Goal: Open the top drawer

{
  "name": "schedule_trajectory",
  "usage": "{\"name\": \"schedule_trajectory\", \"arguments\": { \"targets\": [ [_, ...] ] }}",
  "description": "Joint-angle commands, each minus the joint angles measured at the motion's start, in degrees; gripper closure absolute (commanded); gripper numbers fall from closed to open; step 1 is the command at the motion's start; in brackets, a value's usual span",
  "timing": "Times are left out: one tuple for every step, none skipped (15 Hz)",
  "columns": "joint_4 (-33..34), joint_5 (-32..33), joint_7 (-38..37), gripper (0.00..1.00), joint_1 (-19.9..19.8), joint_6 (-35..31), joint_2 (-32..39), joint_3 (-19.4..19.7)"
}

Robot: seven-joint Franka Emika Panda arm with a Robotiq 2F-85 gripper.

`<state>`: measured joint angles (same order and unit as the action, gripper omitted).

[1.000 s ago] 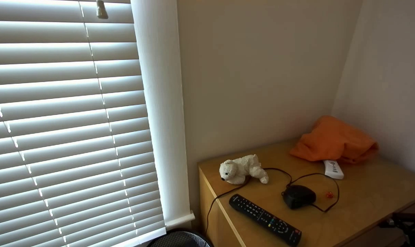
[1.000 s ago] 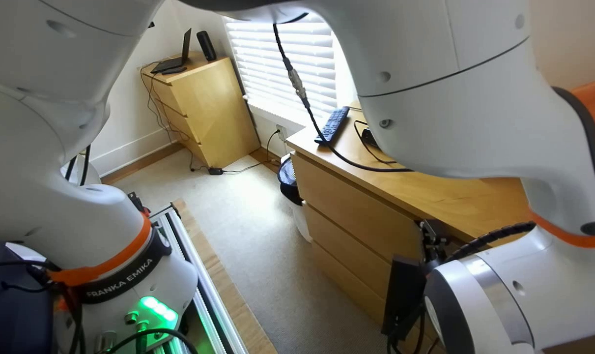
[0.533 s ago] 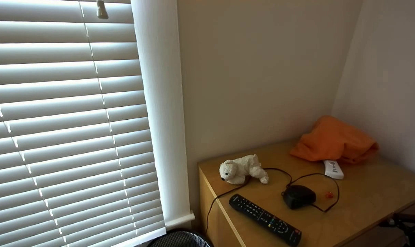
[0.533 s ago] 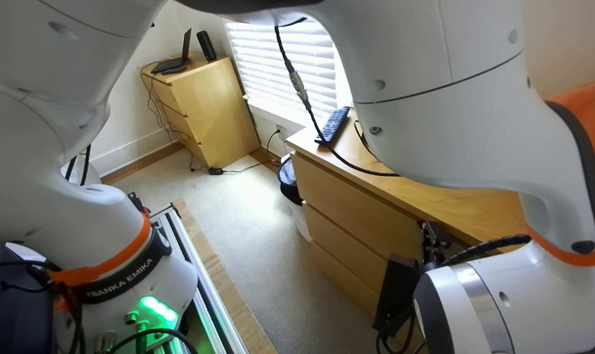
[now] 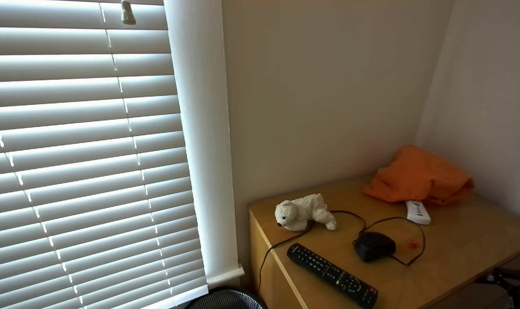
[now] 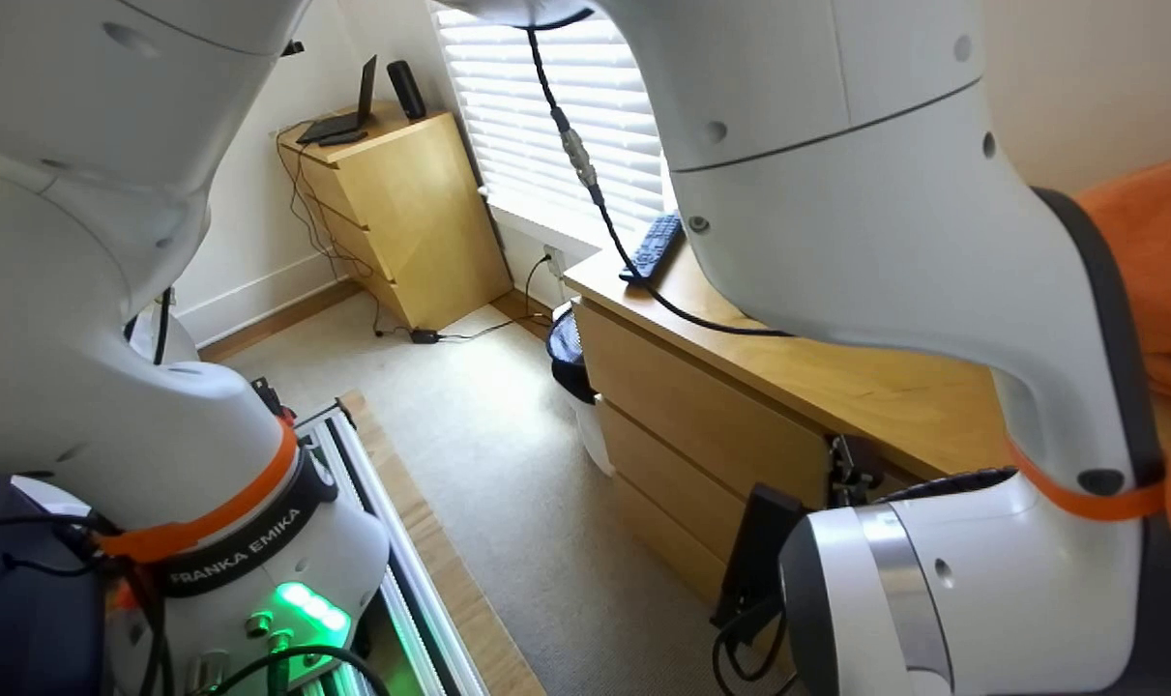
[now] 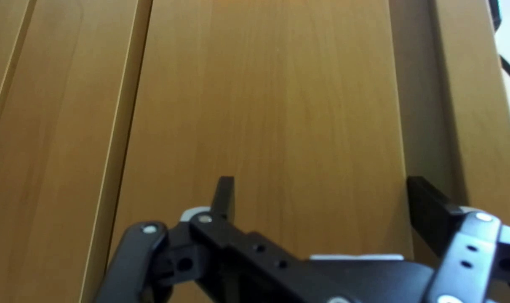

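Free along the long shadowed slot (image 7: pixel 419 75) beyond the black two-fingered tool (image 7: pixel 323 193); bounded by the flat brown wooden drawer front (image 7: pixel 276 109) and tan wooden table (image 7: pixel 476 105).

Wrist close-up, dresser (image 5: pixel 457 240) in both exterior views

Homelike room, a plush bear (image 5: pixel 306 211) lies on the wooden surface (image 5: pixel 461 234), slatted blinds (image 5: pixel 88 148), a far drawer unit (image 6: pixel 421 227), pale carpet (image 6: pixel 493 425)

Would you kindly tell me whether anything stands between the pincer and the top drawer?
Nothing visible does: in the wrist view, the open pincer faces the top drawer, one finger before its front, the other at the gap along its upper edge. The remote and stuffed bear lie on the dresser top, not between them.
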<state>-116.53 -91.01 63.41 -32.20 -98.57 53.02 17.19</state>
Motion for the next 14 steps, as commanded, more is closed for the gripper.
{"name": "schedule_trajectory", "arguments": {
  "targets": [
    [-1.7,-1.7,-5.1,0.00,6.4,-7.7,-2.6,3.7],
    [-2.4,-0.2,-5.8,0.00,7.5,-8.4,-3.3,4.7],
    [-3.1,1.0,-6.8,0.00,8.4,-9.3,-4.0,5.5],
    [-3.7,2.3,-7.7,0.00,9.3,-10.4,-4.8,6.3],
    [-3.9,4.0,-8.9,0.00,10.2,-11.3,-5.2,6.9],
    [-4.6,5.5,-10.1,0.00,10.8,-12.5,-6.0,7.4],
    [-4.6,7.9,-11.6,0.00,11.3,-13.0,-6.3,7.7],
    [-4.9,10.1,-13.1,0.00,11.6,-13.7,-6.8,7.9],
    [-5.0,12.7,-14.8,0.00,11.5,-13.6,-7.2,8.0],
    [-5.0,15.1,-16.7,0.00,11.3,-13.5,-7.4,8.1],
    [-5.1,17.5,-18.6,0.00,11.1,-13.4,-7.8,8.1],
    [-5.3,19.8,-20.1,0.00,10.6,-12.7,-8.2,8.1],
    [-5.4,22.9,-21.7,0.00,9.9,-11.9,-8.4,8.0],
    [-5.9,25.5,-22.8,0.00,9.2,-11.9,-8.3,8.0]
  ]
}}
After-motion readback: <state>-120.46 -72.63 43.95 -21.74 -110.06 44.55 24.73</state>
